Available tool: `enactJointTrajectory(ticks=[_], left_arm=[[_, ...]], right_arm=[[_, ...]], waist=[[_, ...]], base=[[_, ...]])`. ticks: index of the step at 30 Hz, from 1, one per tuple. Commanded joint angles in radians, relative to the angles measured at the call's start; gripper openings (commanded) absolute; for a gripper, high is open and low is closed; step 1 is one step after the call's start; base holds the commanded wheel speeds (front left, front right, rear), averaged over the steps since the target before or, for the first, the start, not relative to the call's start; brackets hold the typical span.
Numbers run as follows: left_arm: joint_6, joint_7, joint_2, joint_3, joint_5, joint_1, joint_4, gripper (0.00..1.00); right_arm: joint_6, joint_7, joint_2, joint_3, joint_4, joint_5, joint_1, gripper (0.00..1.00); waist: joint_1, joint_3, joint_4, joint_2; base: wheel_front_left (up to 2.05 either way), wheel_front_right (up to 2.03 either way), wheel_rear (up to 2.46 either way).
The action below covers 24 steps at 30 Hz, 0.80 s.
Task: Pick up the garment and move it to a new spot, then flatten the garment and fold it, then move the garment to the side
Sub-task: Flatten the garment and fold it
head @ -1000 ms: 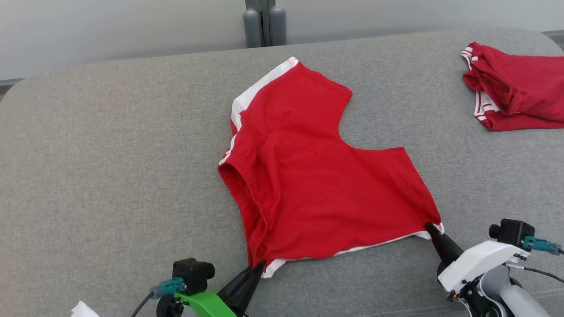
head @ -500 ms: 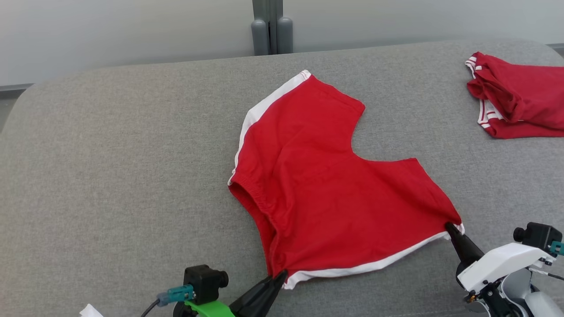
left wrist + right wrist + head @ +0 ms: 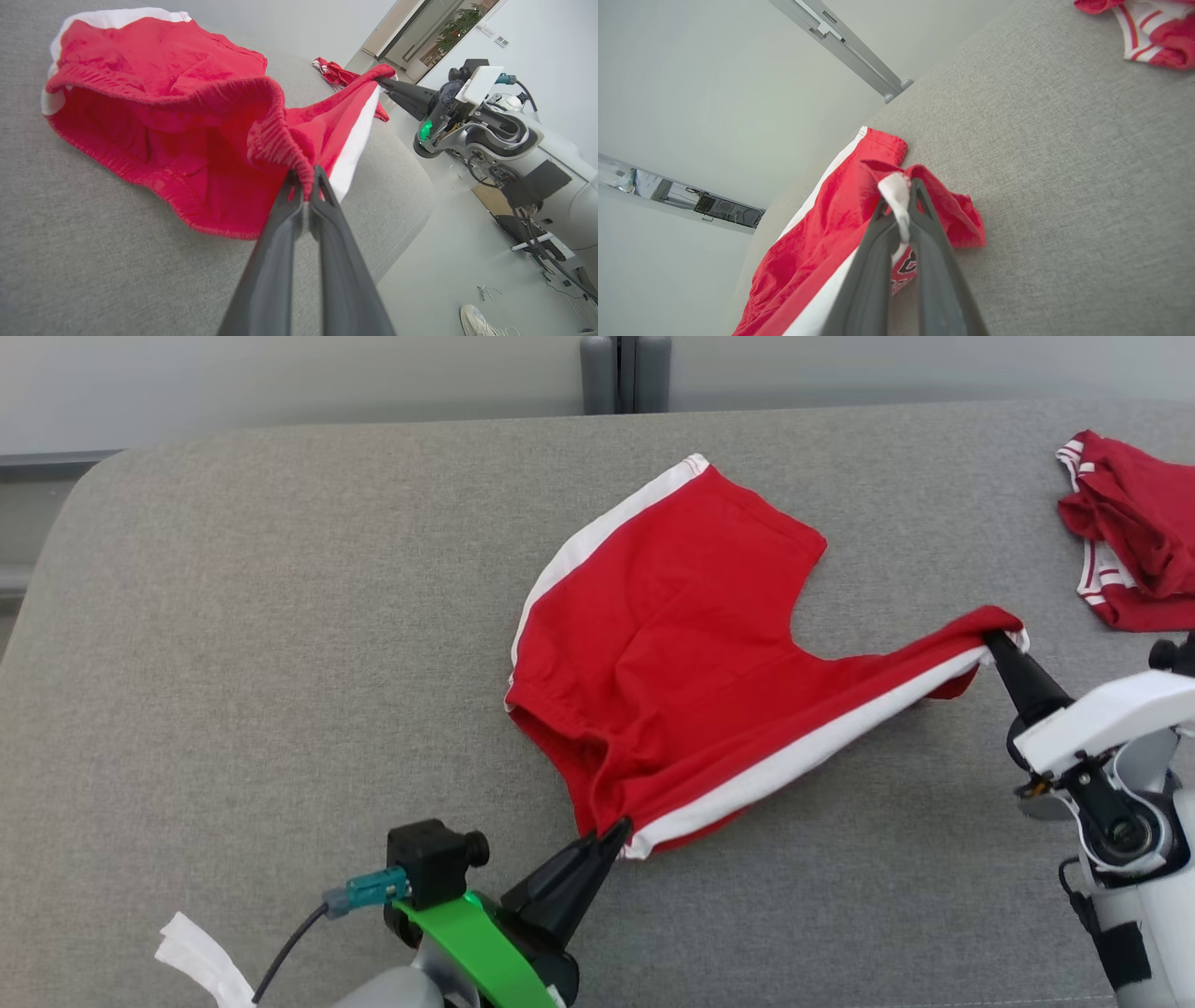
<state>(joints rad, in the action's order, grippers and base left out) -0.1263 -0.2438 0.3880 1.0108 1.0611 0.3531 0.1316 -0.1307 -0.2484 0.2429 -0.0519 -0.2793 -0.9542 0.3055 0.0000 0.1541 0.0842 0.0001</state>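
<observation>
The garment (image 3: 681, 644) is a pair of red shorts with white side stripes, spread on the grey cushion. My left gripper (image 3: 618, 829) is shut on the near waistband corner, where the elastic bunches between its dark fingers (image 3: 299, 219). My right gripper (image 3: 991, 638) is shut on the hem corner of the near leg, pinching the white trim (image 3: 896, 196). That leg is lifted off the surface and stretched taut between both grippers, with the white stripe facing me. The far leg (image 3: 709, 513) still lies flat.
A second red garment with white stripes (image 3: 1130, 537) lies crumpled at the right edge of the cushion. A grey post (image 3: 625, 373) stands behind the cushion's far edge. The surface's rounded left corner (image 3: 84, 495) drops off to the floor.
Both grippers have raised their corners off the cushion. The right one has carried the near leg up and toward the far side. The head camera has also shifted.
</observation>
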Motion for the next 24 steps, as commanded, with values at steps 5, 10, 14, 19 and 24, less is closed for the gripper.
enactJointTrajectory(ticks=[5, 10, 14, 19, 24], left_arm=[[-0.006, -0.011, -0.024, -0.029, 0.039, 0.077, -0.019, 0.00], [-0.007, -0.014, -0.048, -0.051, 0.129, 0.135, -0.029, 0.00], [-0.007, -0.018, -0.060, -0.056, 0.180, 0.188, -0.006, 0.00], [-0.007, -0.021, -0.082, -0.066, 0.230, 0.253, 0.066, 0.00], [-0.007, -0.021, -0.125, -0.083, 0.250, 0.314, 0.159, 0.00]], right_arm=[[0.000, -0.056, -0.024, 0.001, -0.074, 0.077, 0.166, 0.00], [0.000, -0.065, -0.041, 0.022, -0.184, 0.152, 0.322, 0.00], [0.001, -0.044, -0.047, 0.031, -0.293, 0.198, 0.440, 0.00], [0.001, 0.013, -0.065, 0.027, -0.455, 0.237, 0.596, 0.00], [0.001, 0.083, -0.075, 0.031, -0.615, 0.282, 0.728, 0.00]], waist=[[0.0000, 0.059, 0.052, -0.0001], [0.0000, 0.096, 0.091, -0.0001], [0.0000, 0.120, 0.123, -0.0001], [0.0000, 0.163, 0.148, -0.0001], [0.0000, 0.204, 0.178, -0.0001]], base=[[0.00, 0.00, 0.00], [0.00, 0.00, 0.00], [0.00, 0.00, 0.00], [0.00, 0.00, 0.00], [0.00, 0.00, 0.00]])
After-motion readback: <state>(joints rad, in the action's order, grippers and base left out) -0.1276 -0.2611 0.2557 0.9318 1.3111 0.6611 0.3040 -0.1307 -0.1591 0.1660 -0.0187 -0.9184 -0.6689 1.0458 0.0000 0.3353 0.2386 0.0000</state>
